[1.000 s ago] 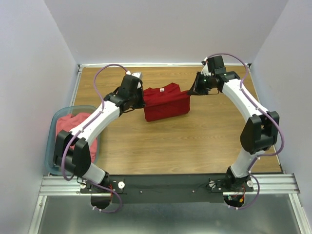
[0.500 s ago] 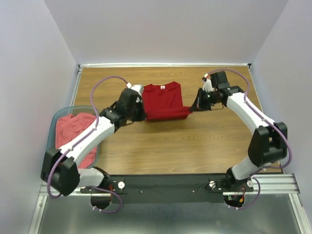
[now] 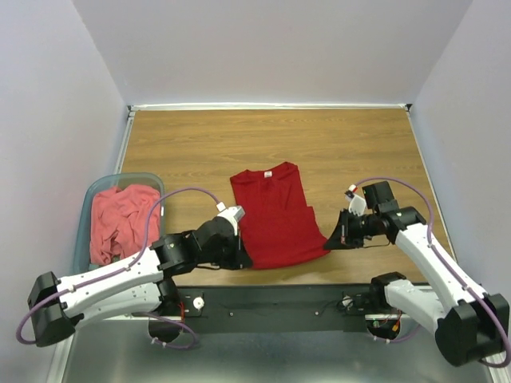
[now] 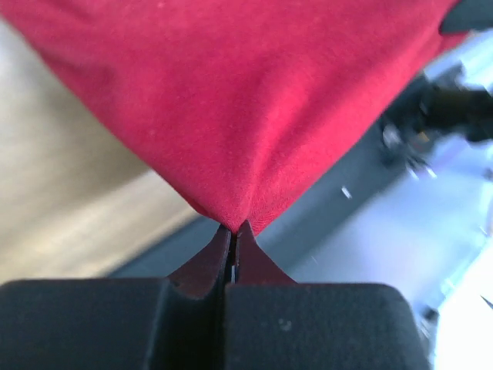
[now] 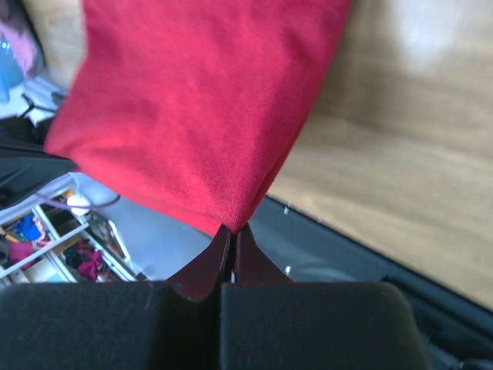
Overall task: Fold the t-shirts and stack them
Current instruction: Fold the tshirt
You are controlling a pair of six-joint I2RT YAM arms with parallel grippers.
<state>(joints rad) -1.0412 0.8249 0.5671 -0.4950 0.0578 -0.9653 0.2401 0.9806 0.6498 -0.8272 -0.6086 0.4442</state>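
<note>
The crimson red t-shirt (image 3: 275,214) lies stretched lengthwise on the wooden table (image 3: 359,152), collar with white label toward the back, hem at the near edge. My left gripper (image 3: 243,259) is shut on the hem's left corner; the red cloth (image 4: 231,116) fills the left wrist view. My right gripper (image 3: 329,241) is shut on the hem's right corner, with the cloth (image 5: 200,108) bunched at its tips in the right wrist view. A coral-pink t-shirt (image 3: 120,222) lies crumpled in the tub at the left.
A translucent blue-grey plastic tub (image 3: 88,199) stands at the table's left edge. The black base rail (image 3: 271,299) runs along the near edge, right under the shirt's hem. White walls close in the back and sides.
Both grippers have pulled the red shirt's hem from the back of the table toward the near edge, unfolding the shirt into a long flat shape. Both arms have drawn back and low.
</note>
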